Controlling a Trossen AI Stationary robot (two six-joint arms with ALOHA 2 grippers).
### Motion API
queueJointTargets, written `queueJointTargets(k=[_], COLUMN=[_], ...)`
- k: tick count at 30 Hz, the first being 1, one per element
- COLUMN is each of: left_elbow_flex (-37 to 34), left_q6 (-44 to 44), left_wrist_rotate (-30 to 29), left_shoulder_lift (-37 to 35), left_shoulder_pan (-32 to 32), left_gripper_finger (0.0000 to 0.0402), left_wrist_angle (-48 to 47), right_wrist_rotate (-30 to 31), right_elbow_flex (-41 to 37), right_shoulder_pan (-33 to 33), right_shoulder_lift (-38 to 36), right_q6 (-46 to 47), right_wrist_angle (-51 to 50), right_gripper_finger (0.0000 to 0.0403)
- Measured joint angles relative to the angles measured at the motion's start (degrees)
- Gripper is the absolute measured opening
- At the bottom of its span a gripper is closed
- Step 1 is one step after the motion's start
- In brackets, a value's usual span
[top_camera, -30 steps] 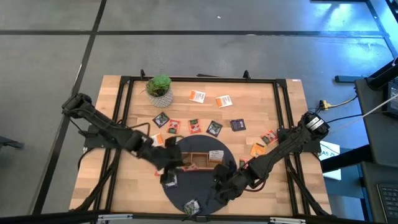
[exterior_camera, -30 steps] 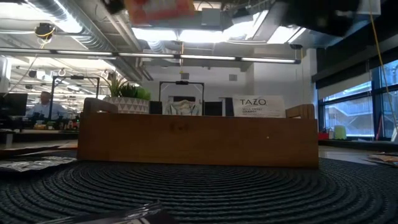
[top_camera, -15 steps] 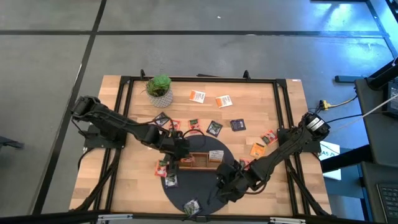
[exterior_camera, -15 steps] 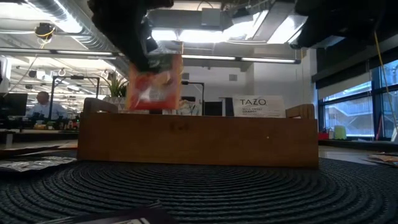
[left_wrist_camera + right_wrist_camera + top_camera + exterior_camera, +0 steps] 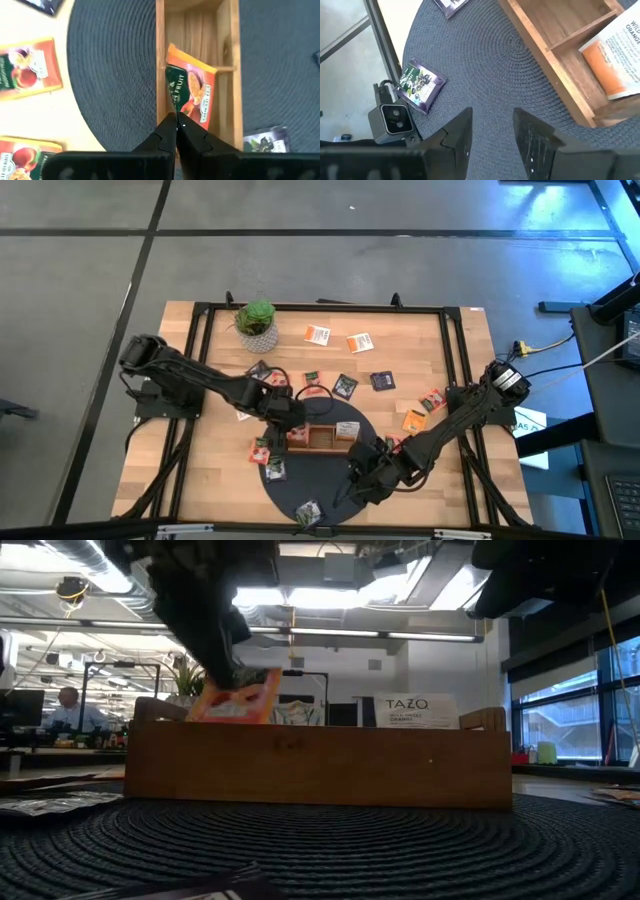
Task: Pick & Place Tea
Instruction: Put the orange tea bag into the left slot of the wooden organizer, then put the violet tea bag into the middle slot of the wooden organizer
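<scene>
Over the round mat (image 5: 300, 490), the left gripper (image 5: 176, 131) pinches an orange packet (image 5: 192, 90) tilted into the tray (image 5: 160, 60), probably for release. Right gripper (image 5: 492, 132) hovers open nearby, holding nothing.

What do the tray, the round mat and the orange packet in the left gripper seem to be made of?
Tray: probably unpainted wood, matte; grain lines show.
Round mat: dark woven cord or fibre, judging by its ribbed rings.
Orange packet: likely printed paper or foil with slight sheen; the shut left gripper pinches its edge over the tray.
</scene>
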Motion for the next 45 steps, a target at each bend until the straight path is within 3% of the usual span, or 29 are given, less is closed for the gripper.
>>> queueJointTargets(k=[25,38,45], left_elbow_flex=[0.00,0.00,-0.09], left_q6=[-4.54,-7.56,-8.25], left_wrist_rotate=[-3.19,-5.66,-5.75], left_shoulder_lift=[0.32,0.31,-1.32], left_shoulder_pan=[-0.02,0.00,-0.01], left_gripper_finger=[0.0007,0.0076,0.0086], left_wrist_angle=[-1.51,-1.62,-1.76], right_wrist_rotate=[0.39,2.96,2.96], right_elbow_flex=[0.00,0.00,0.00], right_shoulder_pan=[0.00,0.00,0.00], right_shoulder_lift=[0.00,0.00,0.00], right_q6=[-0.14,-0.13,-0.13], right_wrist_angle=[-0.04,0.04,0.07], right_gripper_finger=[0.0143,0.0143,0.0143])
